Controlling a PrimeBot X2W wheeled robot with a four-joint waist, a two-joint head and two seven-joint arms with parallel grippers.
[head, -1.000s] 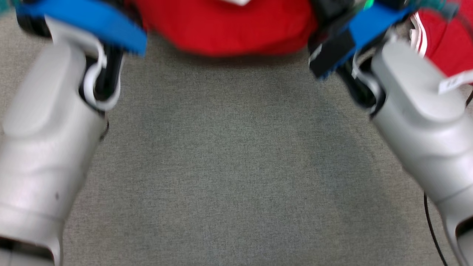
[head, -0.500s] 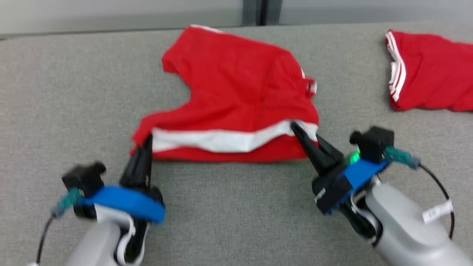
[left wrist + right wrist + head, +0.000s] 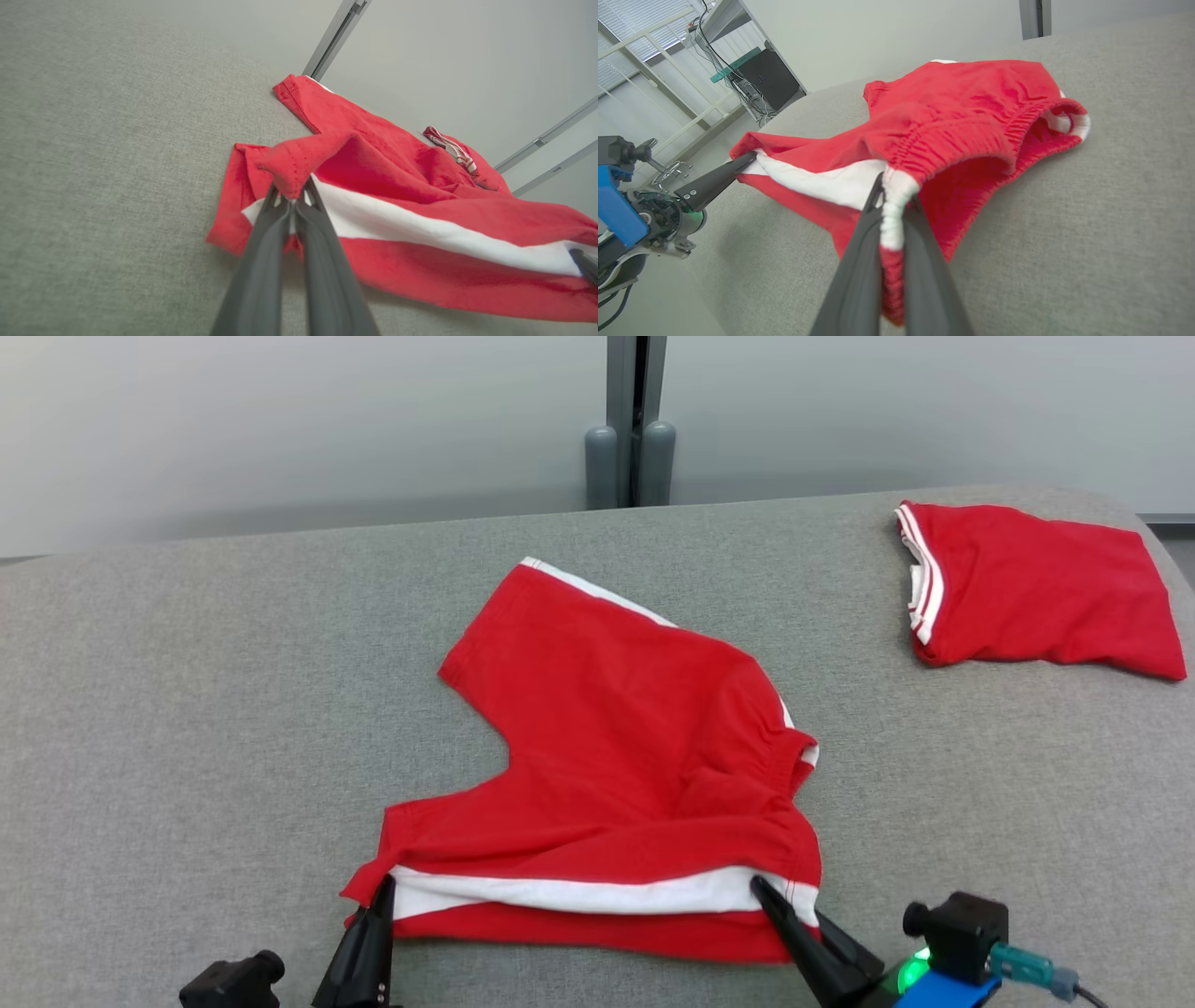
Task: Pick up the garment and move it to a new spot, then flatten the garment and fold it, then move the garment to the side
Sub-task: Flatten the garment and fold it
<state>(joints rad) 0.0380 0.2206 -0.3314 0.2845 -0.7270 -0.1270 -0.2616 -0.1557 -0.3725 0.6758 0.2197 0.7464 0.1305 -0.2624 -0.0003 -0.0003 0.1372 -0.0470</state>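
Red shorts (image 3: 607, 756), one pair, on the grey pad (image 3: 187, 709) ahead of me: striped edge runs left to right, its leg corner pinched in my left gripper (image 3: 384, 889), its waistband end pinched in my right gripper (image 3: 761, 889), both equally near.

Your head camera tilts up through this second. The view climbs from the pale forearms, close over the grey surface (image 3: 187, 709), to take in the whole red shorts (image 3: 635, 756), the folded red garment (image 3: 1036, 588) far right and the wall (image 3: 280, 420) behind.
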